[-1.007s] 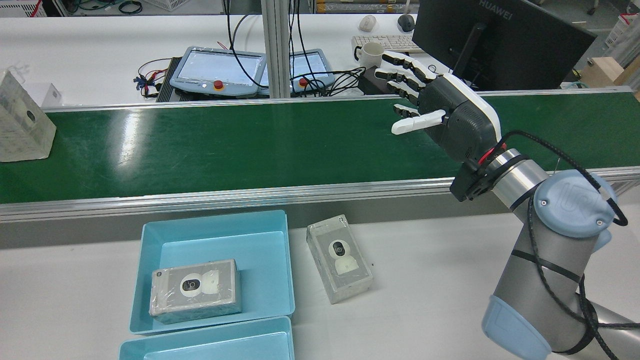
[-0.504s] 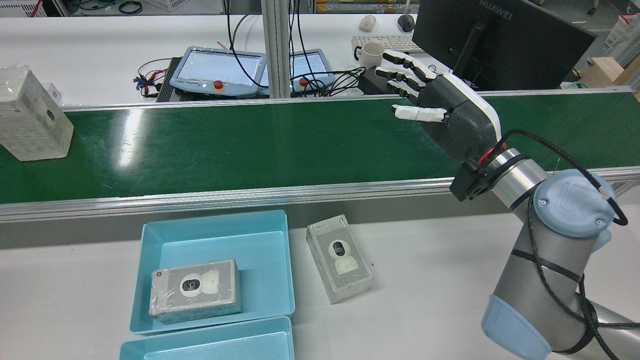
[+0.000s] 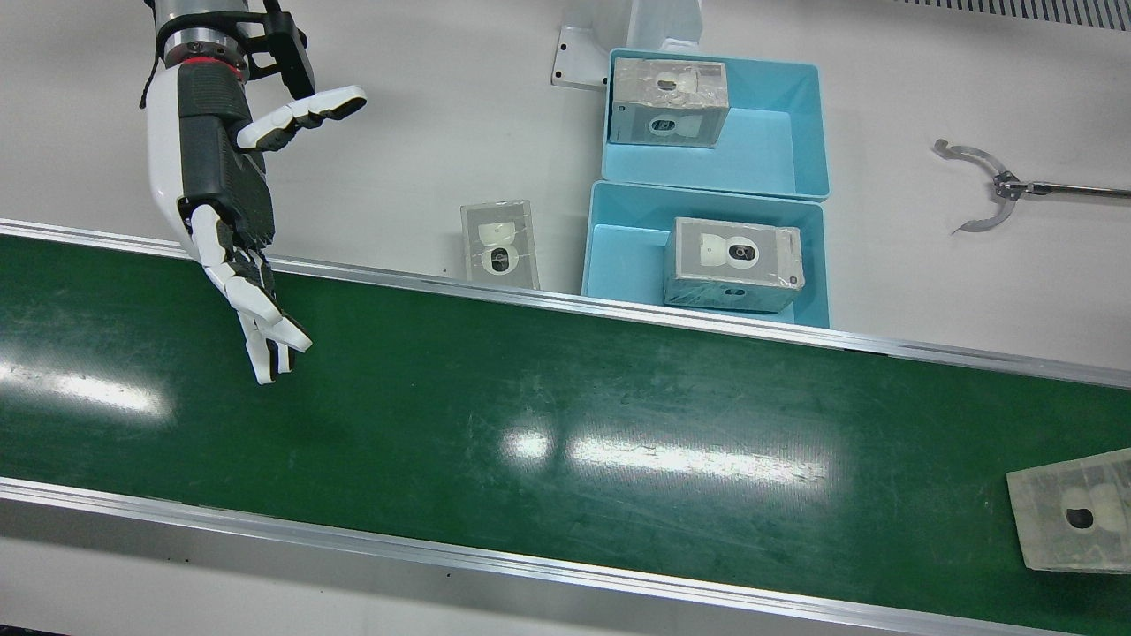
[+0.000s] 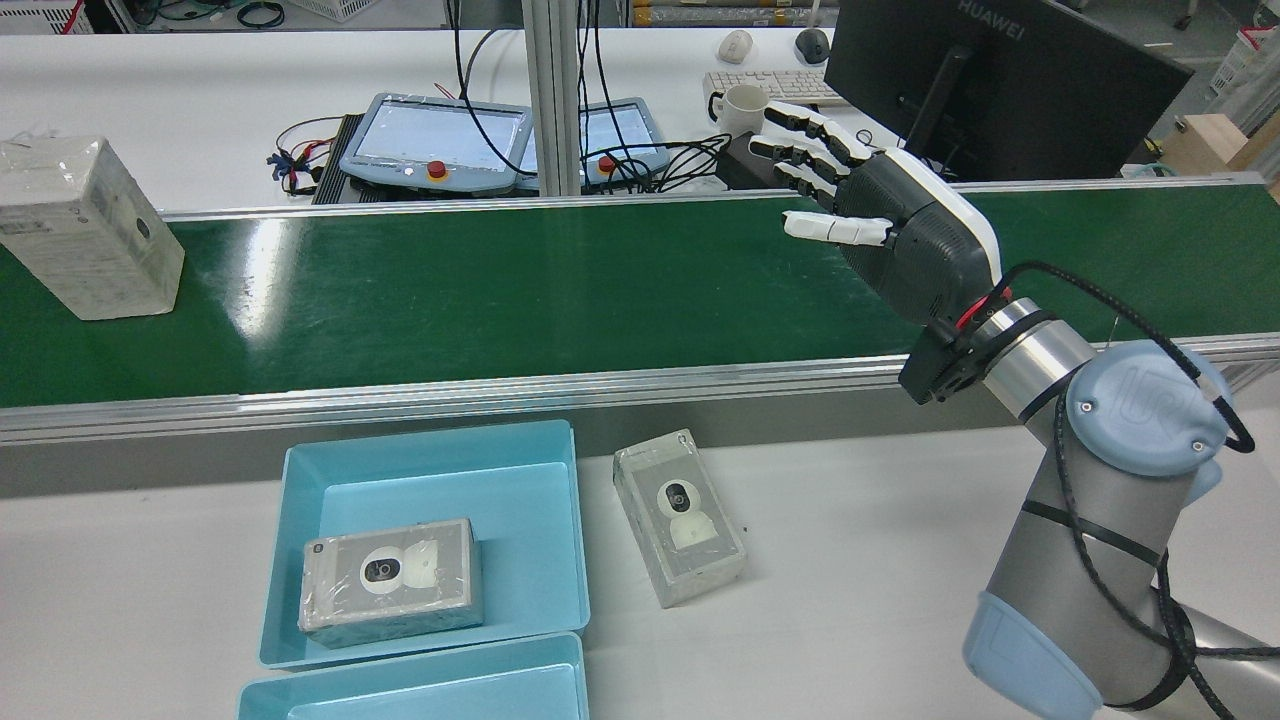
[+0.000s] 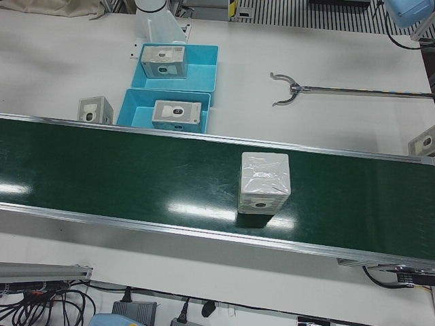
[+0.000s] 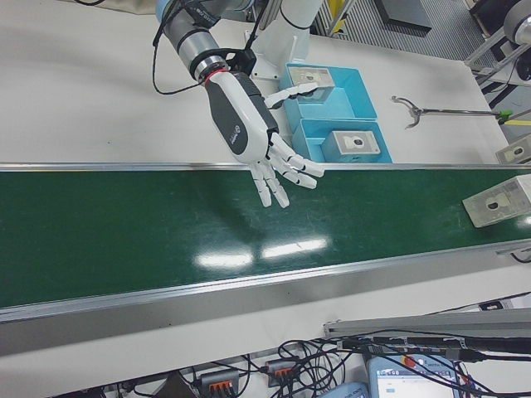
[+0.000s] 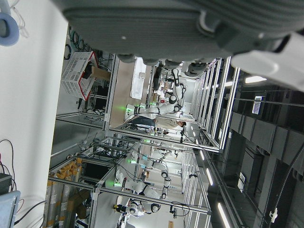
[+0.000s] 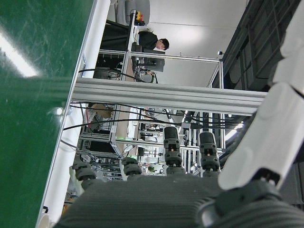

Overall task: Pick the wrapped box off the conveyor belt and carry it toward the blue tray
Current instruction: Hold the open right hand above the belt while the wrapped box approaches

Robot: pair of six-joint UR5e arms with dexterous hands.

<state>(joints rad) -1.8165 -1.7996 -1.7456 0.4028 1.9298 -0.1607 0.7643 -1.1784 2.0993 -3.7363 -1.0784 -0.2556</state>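
Nearest you in the rear view, 2 blue trays sit on the white worktop; the blue tray closest to the belt holds 1 wrapped box lying flat, and a second tray shows at the bottom edge; just beside the tray's right wall, another wrapped box lies flat on the worktop, apart from the tray.

Further out, your right hand hangs over the green conveyor belt, fingers spread and stretched toward the far rail, thumb out to the side, holding nothing; in the right-front view the same hand points level across the belt with clear air beneath it.

Your target, the wrapped box, stands upright on the belt at its far left end, well apart from your hand; the left-front view shows it alone mid-belt.

Your left hand: its camera shows only a sliver of it, so I cannot tell its pose.
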